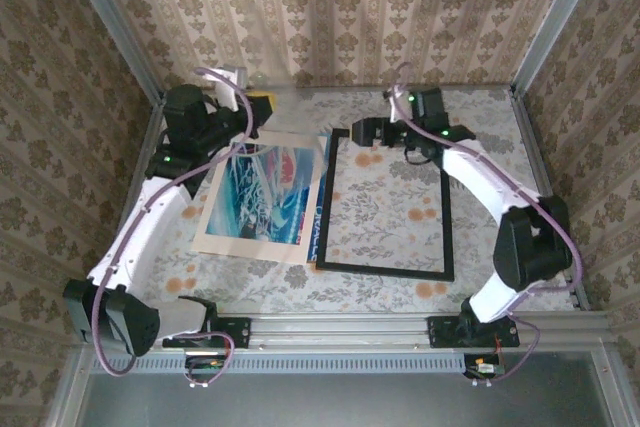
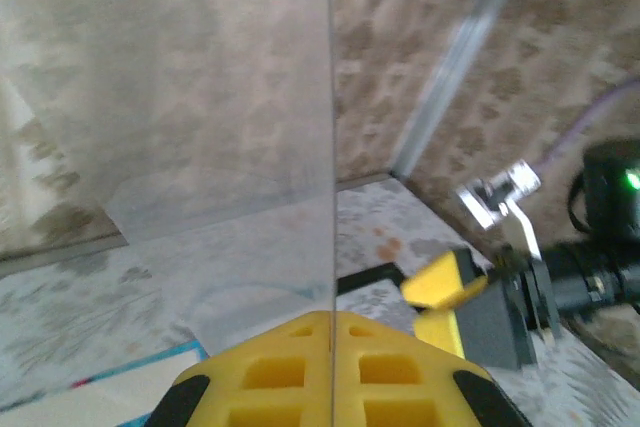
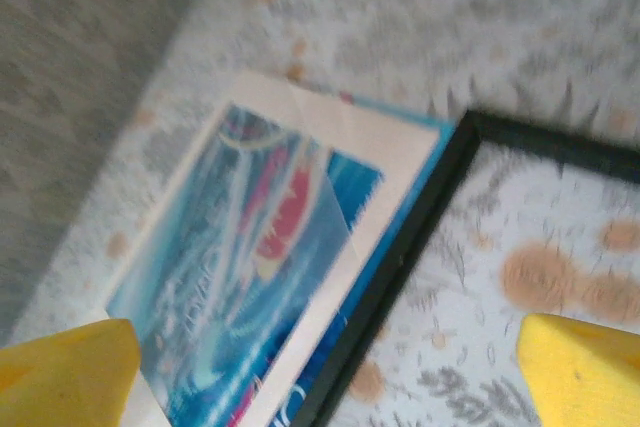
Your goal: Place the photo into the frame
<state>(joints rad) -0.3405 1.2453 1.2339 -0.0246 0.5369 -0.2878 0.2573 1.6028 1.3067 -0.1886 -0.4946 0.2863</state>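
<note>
The photo (image 1: 258,199), a blue-white swirl with red accents and a cream border, lies flat on the table left of centre, also in the right wrist view (image 3: 230,277). The black frame (image 1: 446,209) lies flat just right of it, its left bar (image 3: 400,267) running beside the photo's edge. My left gripper (image 1: 248,110) hovers over the photo's far edge, shut on a thin clear sheet (image 2: 200,147), which its yellow fingers (image 2: 270,367) pinch edge-on. My right gripper (image 1: 366,132) is open above the frame's far left corner, with yellow fingertips (image 3: 70,372) wide apart and nothing between them.
A blue strip (image 1: 314,219) shows under the photo's right edge. Metal rails (image 1: 350,327) border the floral tablecloth, and patterned walls close in on three sides. The right gripper's yellow fingers (image 2: 445,287) sit close to the clear sheet's edge.
</note>
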